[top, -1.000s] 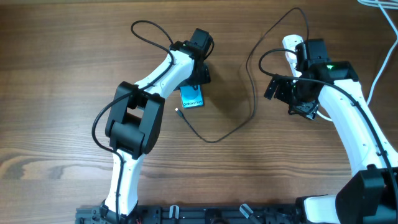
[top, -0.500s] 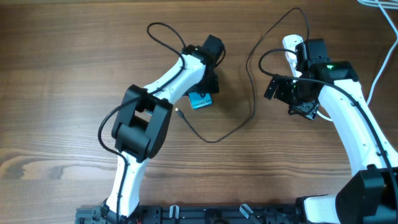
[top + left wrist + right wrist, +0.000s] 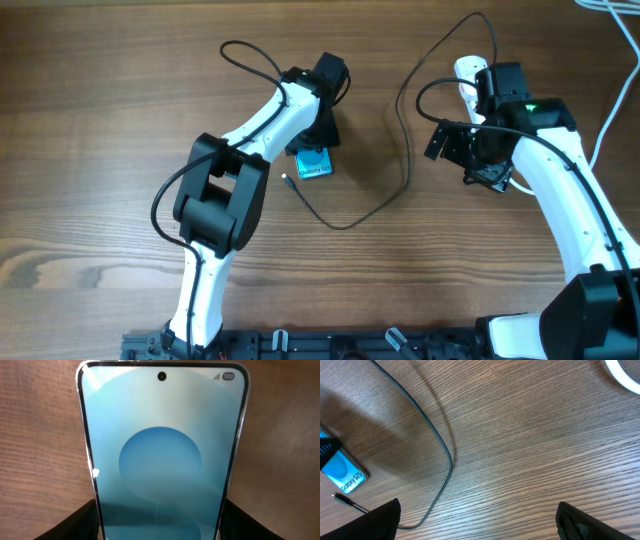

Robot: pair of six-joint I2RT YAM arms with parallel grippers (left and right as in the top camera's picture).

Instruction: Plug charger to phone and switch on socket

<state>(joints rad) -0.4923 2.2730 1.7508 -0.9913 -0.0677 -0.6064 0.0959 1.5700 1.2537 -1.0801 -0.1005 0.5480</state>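
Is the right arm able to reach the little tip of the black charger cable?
Probably yes. The charger tip lies bare on the table beside the phone, with only its own cable between it and the open right end effector. The left arm nearby may crowd it.

Here's the brown wood-grain table (image 3: 100, 120), and flat on it lies the phone (image 3: 313, 164), screen up, the charger (image 3: 343, 228) snaking across in a long black loop, its connector tip (image 3: 286, 180) just beside the phone but not touching, and the white socket (image 3: 467, 72) sits far right.
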